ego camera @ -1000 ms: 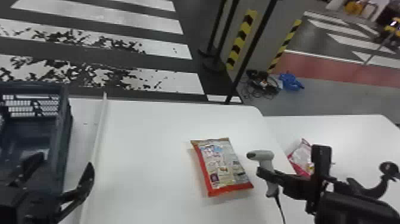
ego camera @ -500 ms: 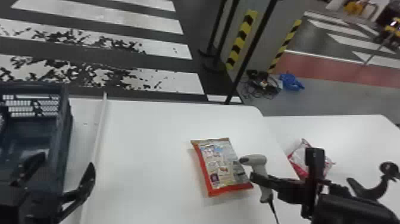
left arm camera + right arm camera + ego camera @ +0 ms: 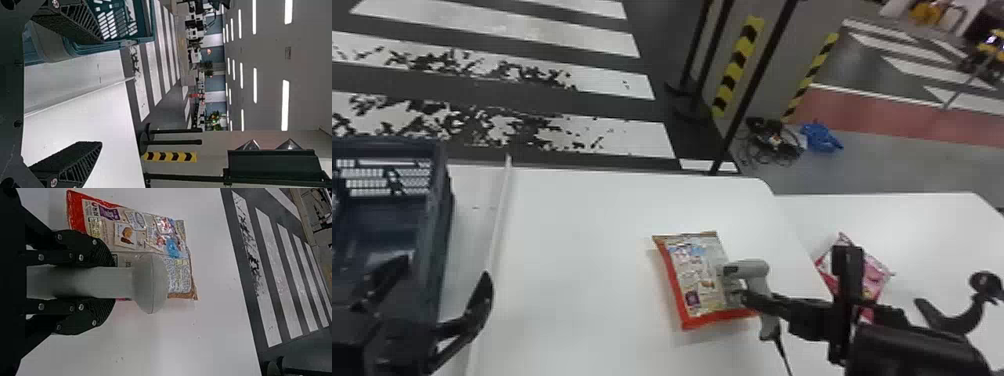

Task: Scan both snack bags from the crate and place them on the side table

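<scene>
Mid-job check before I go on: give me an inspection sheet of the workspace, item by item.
Surface: white table, with a pale raised strip beside the crate.
Job's things: orange-edged snack bag flat on the table; pink-and-white bag on the side table, partly hidden.
Left hand: open, by the crate.
Right hand: closed on the scanner, at the orange-edged bag; contact with it unclear.
Cables: scanner cable hangs from its handle; tangled cables on the floor.
Clutter: blue item on the floor.
Surroundings: striped floor, hazard strips.
</scene>
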Robot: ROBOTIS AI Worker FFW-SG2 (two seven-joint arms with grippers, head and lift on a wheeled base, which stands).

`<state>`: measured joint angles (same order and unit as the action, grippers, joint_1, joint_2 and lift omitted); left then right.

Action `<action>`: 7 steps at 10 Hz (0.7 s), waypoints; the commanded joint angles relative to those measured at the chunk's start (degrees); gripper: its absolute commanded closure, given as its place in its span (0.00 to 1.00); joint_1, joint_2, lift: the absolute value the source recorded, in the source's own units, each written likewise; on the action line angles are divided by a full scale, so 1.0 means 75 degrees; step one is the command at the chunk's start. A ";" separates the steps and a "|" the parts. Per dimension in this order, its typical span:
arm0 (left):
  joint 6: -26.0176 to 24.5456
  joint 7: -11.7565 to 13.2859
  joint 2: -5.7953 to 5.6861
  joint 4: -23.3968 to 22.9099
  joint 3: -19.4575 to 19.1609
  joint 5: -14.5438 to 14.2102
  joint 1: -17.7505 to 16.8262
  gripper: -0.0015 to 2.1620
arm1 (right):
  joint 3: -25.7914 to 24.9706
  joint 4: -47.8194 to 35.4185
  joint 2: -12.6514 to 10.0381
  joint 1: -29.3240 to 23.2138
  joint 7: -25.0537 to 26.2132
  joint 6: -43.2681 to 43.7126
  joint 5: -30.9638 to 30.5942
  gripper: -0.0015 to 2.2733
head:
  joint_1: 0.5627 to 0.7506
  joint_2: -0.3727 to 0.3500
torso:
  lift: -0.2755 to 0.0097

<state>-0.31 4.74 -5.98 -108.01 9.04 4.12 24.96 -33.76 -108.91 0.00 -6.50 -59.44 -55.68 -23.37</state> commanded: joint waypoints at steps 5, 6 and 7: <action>0.0000 0.0000 0.0001 0.0011 0.0002 -0.0022 -0.0011 0.04 | -0.0256 0.0049 -0.0007 0.0176 0.0004 0.0164 -0.0036 0.98 | 0.70 0.04 | 0.62; 0.0000 0.0000 0.0001 0.0011 0.0002 -0.0034 -0.0011 0.04 | -0.0420 0.0178 -0.0007 0.0305 0.0016 0.0328 -0.0036 0.98 | 0.70 0.03 | 0.62; 0.0000 0.0000 0.0001 0.0011 0.0002 -0.0034 0.0000 0.04 | -0.0608 0.0470 -0.0007 0.0469 0.0086 0.0867 -0.0059 0.98 | 0.70 0.03 | 0.62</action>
<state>-0.31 4.74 -5.98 -107.93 9.07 3.88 24.87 -37.59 -106.47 0.00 -3.59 -58.82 -51.13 -23.80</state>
